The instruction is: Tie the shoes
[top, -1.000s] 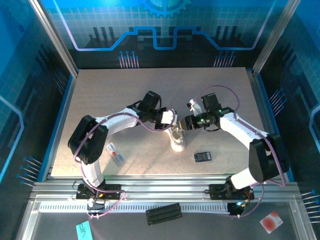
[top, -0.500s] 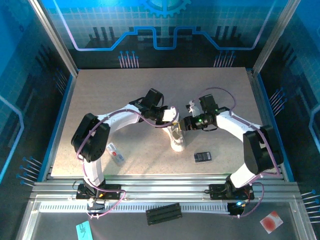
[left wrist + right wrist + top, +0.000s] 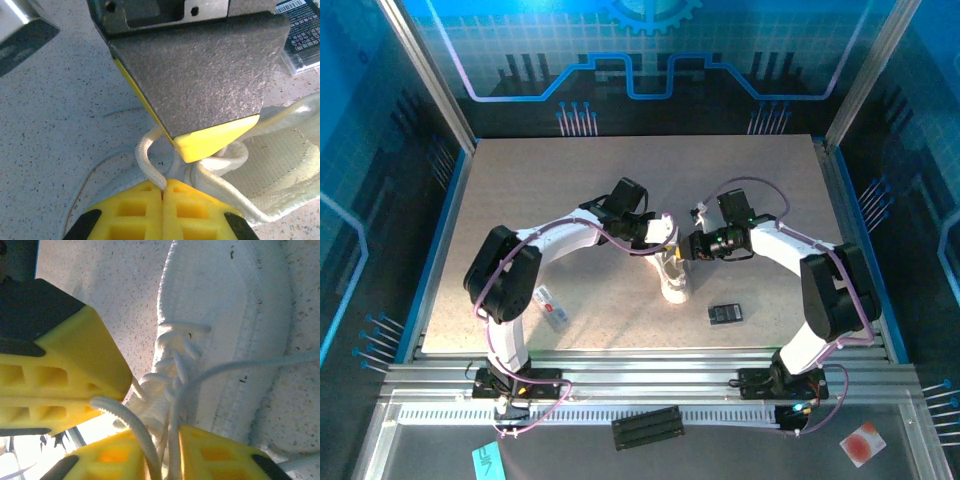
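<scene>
Two laces need handling here, and each wants its own firm hold. Our left gripper (image 3: 163, 186) has its fingers pressed together, pinching one lace (image 3: 146, 161) close over the sneaker (image 3: 672, 281), which lies mid-table (image 3: 550, 190) between both arms. Our right gripper (image 3: 162, 462) has its fingers (image 3: 215, 452) nearly together with several laces between them; whether they bite we cannot tell. We judge it best to single out one lace there, then pull both ends apart evenly and low, so the sneaker neither lifts nor slides.
</scene>
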